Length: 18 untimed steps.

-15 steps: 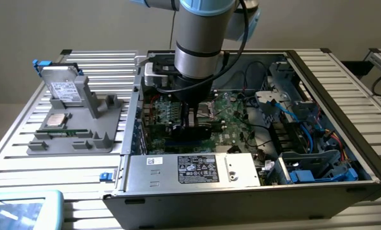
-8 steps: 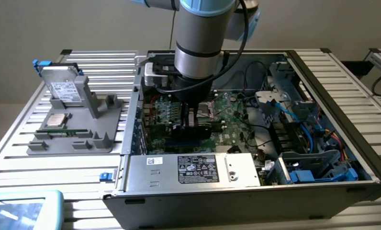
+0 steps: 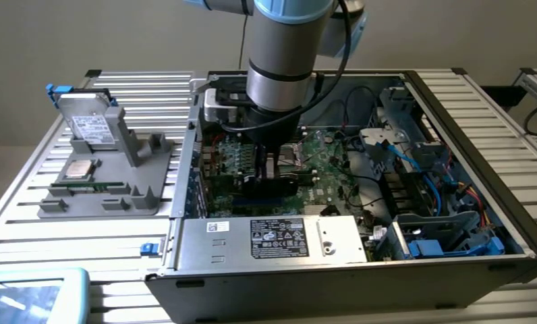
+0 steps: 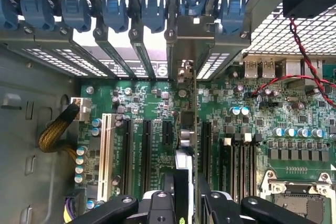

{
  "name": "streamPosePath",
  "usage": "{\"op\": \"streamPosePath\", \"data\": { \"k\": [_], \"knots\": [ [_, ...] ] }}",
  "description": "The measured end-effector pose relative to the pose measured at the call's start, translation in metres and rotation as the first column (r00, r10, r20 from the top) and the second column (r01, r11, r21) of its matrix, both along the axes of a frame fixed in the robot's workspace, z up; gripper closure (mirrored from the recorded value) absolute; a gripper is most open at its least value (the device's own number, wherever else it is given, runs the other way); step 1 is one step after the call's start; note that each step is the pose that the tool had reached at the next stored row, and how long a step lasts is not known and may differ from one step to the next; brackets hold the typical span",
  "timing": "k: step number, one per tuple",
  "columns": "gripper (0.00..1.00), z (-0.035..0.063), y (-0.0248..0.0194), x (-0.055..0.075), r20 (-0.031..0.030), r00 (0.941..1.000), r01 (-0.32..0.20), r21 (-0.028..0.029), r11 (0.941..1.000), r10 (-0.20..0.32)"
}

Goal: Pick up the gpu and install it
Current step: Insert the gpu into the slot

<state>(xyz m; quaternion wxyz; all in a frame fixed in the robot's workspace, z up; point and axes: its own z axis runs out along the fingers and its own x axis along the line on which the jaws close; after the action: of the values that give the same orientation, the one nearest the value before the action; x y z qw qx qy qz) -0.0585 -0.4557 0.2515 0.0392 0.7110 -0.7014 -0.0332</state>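
My gripper (image 3: pixel 274 160) is down inside the open computer case (image 3: pixel 484 266), over the green motherboard (image 3: pixel 327 162). It is shut on the gpu (image 3: pixel 266 183), a dark card held on edge. In the wrist view the gpu (image 4: pixel 195 129) shows as a thin upright edge running from between my fingertips (image 4: pixel 181 187) towards the rear slot openings. Its silver bracket (image 4: pixel 182 45) stands against the case's rear wall, among the blue slot clips (image 4: pixel 152 9). The card's lower edge lies along a black expansion slot (image 4: pixel 205 145); whether it is fully seated I cannot tell.
A grey fixture (image 3: pixel 106 196) on the slatted table at the exterior view's left holds a silver hard drive (image 3: pixel 90 125), a processor (image 3: pixel 79 169) and a green memory stick (image 3: pixel 90 186). The power supply (image 3: pixel 268 237) lies along the case's near wall. Blue cables and drive bays (image 3: pixel 430 182) fill the exterior view's right.
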Motion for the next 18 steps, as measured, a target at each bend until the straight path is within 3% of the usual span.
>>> {"op": "streamPosePath", "data": {
  "k": [6, 10, 18],
  "knots": [
    [0.73, -0.0001, -0.0001, 0.0, 0.0002, 1.0, 0.0, 0.0005, 1.0, 0.0],
    [0.73, -0.0001, -0.0002, 0.0, 0.0001, 1.0, 0.0, 0.0081, 1.0, 0.0],
    [0.73, -0.0006, -0.0003, 0.0, 0.0002, 1.0, 0.0, 0.0084, 1.0, 0.0]
  ]
}}
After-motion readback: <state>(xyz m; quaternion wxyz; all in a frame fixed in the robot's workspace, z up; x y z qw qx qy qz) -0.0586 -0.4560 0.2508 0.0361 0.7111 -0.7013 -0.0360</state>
